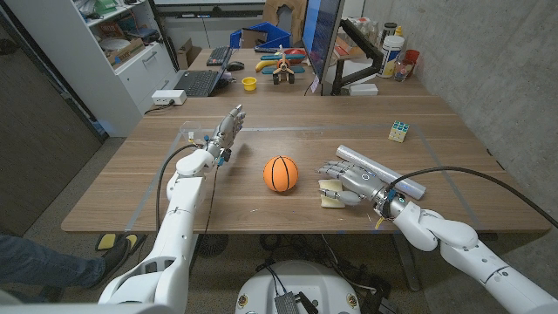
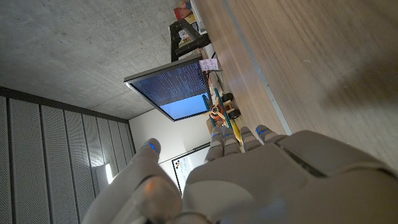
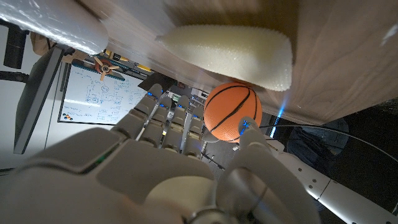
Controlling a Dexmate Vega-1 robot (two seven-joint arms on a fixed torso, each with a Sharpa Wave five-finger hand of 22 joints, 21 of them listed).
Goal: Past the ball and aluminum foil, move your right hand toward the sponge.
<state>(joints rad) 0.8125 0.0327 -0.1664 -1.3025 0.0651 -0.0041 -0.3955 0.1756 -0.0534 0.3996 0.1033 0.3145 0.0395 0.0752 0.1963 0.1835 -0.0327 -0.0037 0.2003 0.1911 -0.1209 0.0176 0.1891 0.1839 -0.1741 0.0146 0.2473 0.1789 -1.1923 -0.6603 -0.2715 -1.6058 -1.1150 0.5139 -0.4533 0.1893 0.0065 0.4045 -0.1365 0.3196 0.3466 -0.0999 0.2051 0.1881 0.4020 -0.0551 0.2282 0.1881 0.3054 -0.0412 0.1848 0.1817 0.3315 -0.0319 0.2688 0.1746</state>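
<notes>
One basketball (image 1: 281, 174) at centre; one foil roll (image 1: 381, 170), one sponge (image 1: 330, 194) under released right hand (image 1: 347, 185); left hand (image 1: 225, 133) released.

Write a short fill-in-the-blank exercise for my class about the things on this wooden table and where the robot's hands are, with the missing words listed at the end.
1. The ball between the two hands is coloured ____.
2. The right hand is over the pale ____, beside the roll of aluminum foil.
3. The left hand holds ____, its fingers pointing away from the robot.
4. Near the table's far right edge sits a small puzzle ____.

Missing words: orange; sponge; nothing; cube
</notes>
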